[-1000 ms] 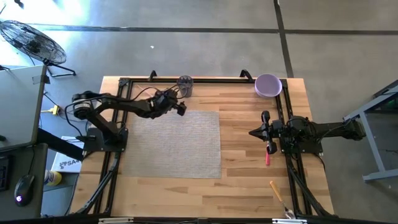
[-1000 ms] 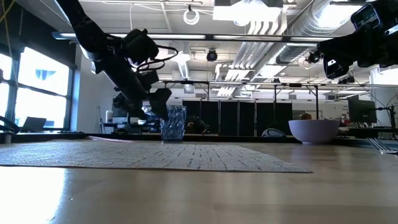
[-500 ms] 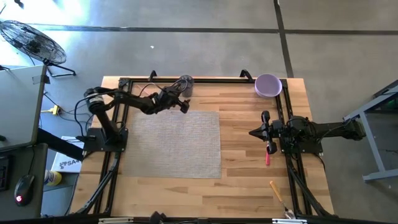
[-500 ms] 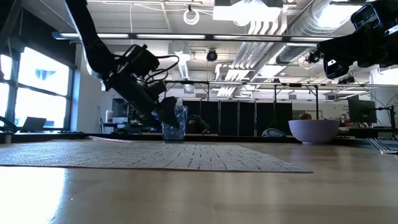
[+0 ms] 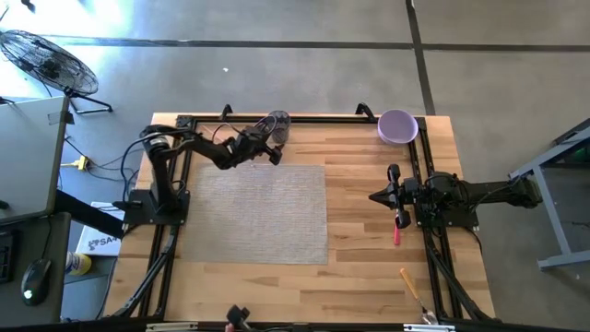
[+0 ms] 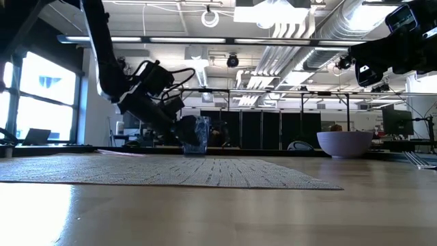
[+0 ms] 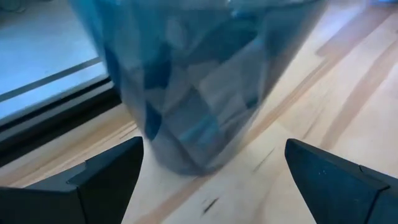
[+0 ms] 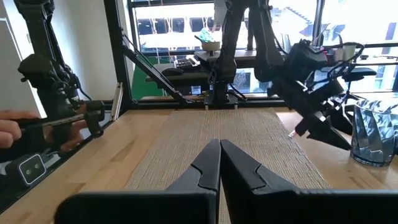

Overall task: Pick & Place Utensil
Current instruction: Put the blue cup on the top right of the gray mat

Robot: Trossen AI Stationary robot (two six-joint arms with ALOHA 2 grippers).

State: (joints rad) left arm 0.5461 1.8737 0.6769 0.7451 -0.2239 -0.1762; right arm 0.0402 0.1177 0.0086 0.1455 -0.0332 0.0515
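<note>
Utensil: red-handled, flat on bare wood at the table's right side, right of the mat, just beside the right arm's base. Handle end toward the near edge, dark end under the right gripper.

Right gripper is well up over the utensil's far end, pointing across toward the mat. Its own wrist view shows the fingers pressed together, nothing between them. Utensil itself not visible in that view.

Second utensil, yellowish handle, lies near the table's front right corner, well apart from both grippers.

Left gripper at the far edge, reaching to the glass. Fingers spread wide, one to each side of the glass base; no contact visible. Low view shows that gripper low, right at the glass.

Purple bowl at far right corner, clear of both arms.

A person's hand shows at the edge of the right wrist view, beyond the table.
</note>
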